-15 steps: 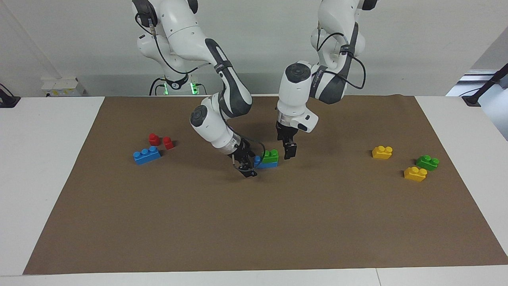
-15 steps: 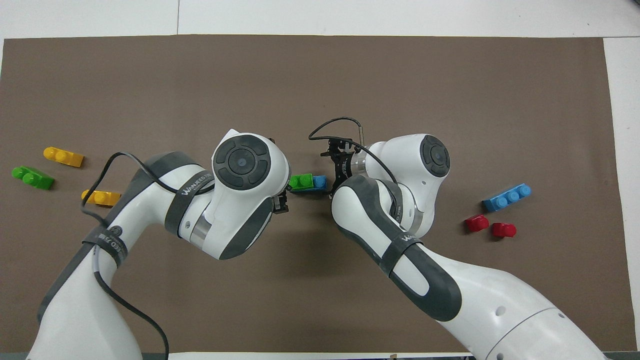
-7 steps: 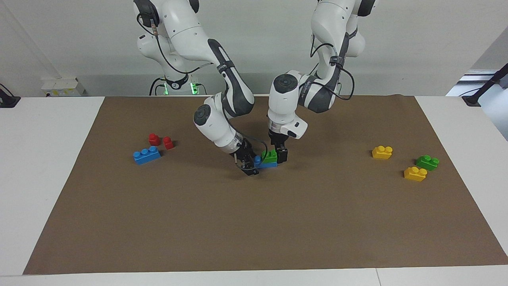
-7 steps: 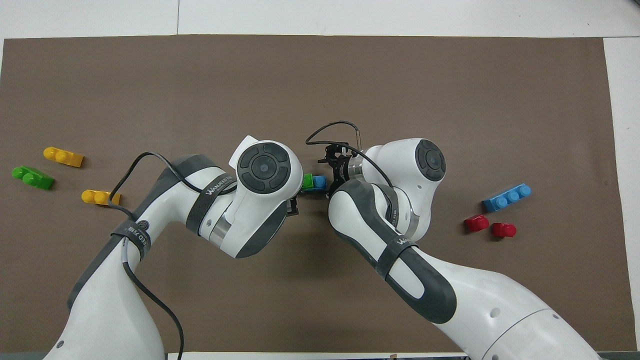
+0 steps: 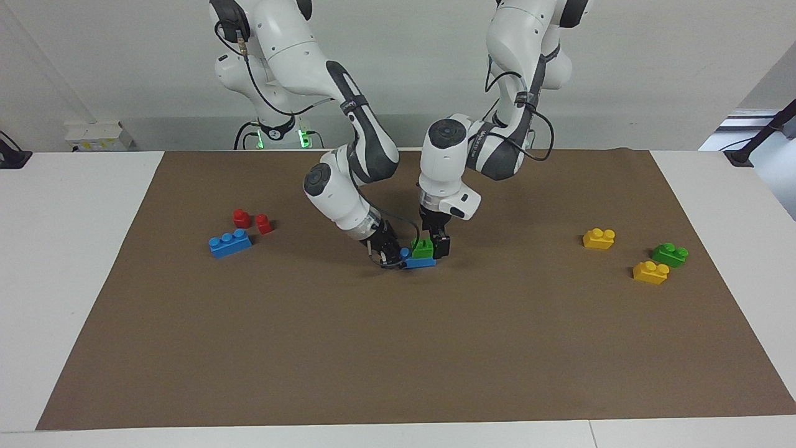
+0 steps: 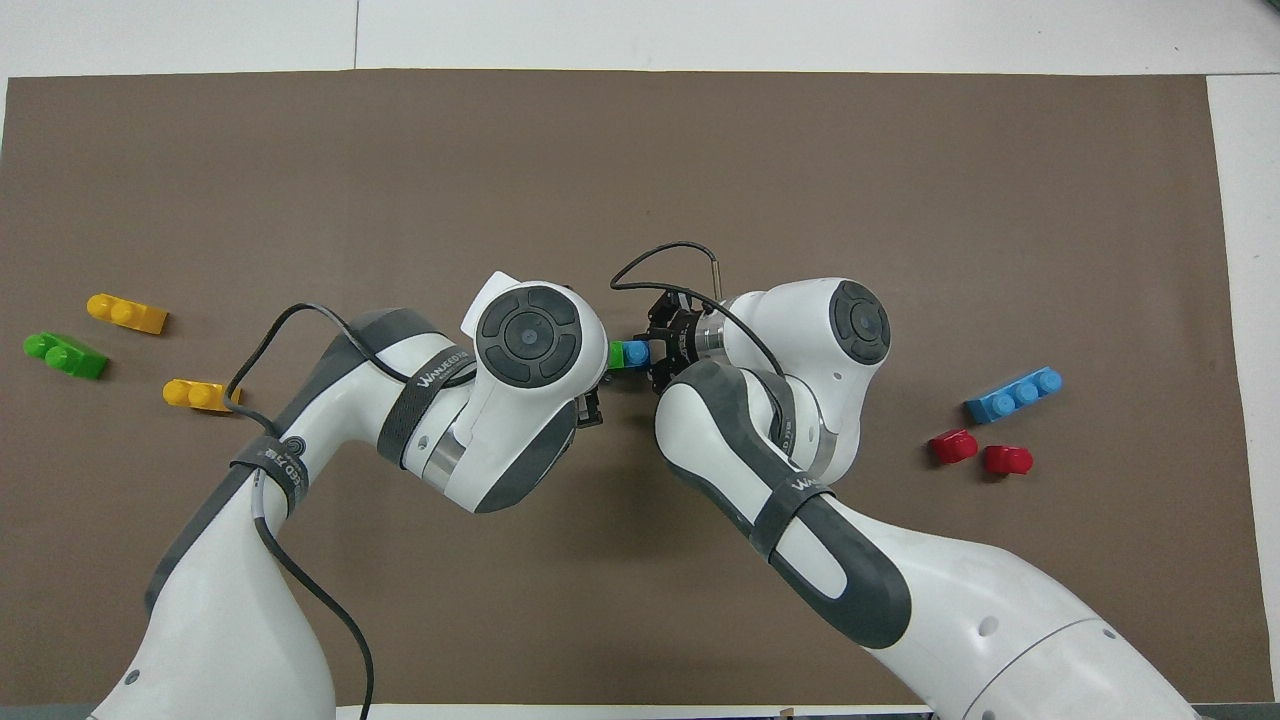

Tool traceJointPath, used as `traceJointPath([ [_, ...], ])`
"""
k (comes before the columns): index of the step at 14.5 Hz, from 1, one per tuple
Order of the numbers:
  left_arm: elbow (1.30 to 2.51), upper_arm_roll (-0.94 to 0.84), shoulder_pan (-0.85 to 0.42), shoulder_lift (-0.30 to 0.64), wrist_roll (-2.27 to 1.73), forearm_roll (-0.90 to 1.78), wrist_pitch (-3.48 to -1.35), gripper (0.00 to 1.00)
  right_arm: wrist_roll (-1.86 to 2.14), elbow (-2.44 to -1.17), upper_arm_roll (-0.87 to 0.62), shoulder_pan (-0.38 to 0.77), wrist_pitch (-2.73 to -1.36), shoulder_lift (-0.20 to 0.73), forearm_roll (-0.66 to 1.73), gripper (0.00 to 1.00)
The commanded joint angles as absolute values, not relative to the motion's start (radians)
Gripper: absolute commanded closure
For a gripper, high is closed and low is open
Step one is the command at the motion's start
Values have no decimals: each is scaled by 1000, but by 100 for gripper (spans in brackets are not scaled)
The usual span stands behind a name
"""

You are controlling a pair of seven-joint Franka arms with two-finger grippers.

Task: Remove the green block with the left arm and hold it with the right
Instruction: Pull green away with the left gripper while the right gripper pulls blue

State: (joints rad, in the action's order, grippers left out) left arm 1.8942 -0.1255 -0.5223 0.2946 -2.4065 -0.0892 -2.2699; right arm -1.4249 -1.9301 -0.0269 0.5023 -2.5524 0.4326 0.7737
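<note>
1. Facing view shows a white counter point(image 5: 74, 261) covered over most of its top by a brown mat point(image 5: 398, 348), with a pale wall at the robots' end.
2. Near the mat's middle, the green block point(image 5: 423, 247) sits stacked on a blue brick point(image 5: 419, 262), whose exposed stud shows beside it toward the right arm's end.
3. Toward the right arm's end lie a loose blue three-stud brick point(image 5: 230, 242) and two small red pieces point(image 5: 252, 221) just beside it, nearer to the robots.
4. Toward the left arm's end lie two yellow bricks point(image 5: 599, 238) point(image 5: 650, 272) and a second green brick point(image 5: 670, 254) between them, all well apart from the stack.
5. Wide bare mat stretches from the stack to the counter edge farthest from the robots.
6. The left gripper point(image 5: 433, 244) is down at the green block, one finger showing dark against the block's side toward the left arm's end; how wide its jaws stand and whether they press it, I cannot tell.
7. The right gripper point(image 5: 390, 255) comes in tilted at the blue brick's end, touching or just beside the exposed stud; how its jaws stand, I cannot tell.
8. Overhead view hides the left gripper's tips under its wrist but shows the right gripper's fingers at the blue brick; only a sliver of green and blue shows between them.
</note>
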Motion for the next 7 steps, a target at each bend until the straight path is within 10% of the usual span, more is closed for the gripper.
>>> traceJointPath([
  [1,1893,-112,-540,301,-2451,-107,-2289,0,-1428,-1939,-26,509,-2580,431,801,100],
  [3,1896,-112,-548,301,-2460,-107,-2298,10,-1428,-1939,-26,509,-2580,433,801,100],
  [7,1904,-112,-548,299,-2465,-115,-2306,100,-1430,-1939,-26,509,-2580,431,801,100],
])
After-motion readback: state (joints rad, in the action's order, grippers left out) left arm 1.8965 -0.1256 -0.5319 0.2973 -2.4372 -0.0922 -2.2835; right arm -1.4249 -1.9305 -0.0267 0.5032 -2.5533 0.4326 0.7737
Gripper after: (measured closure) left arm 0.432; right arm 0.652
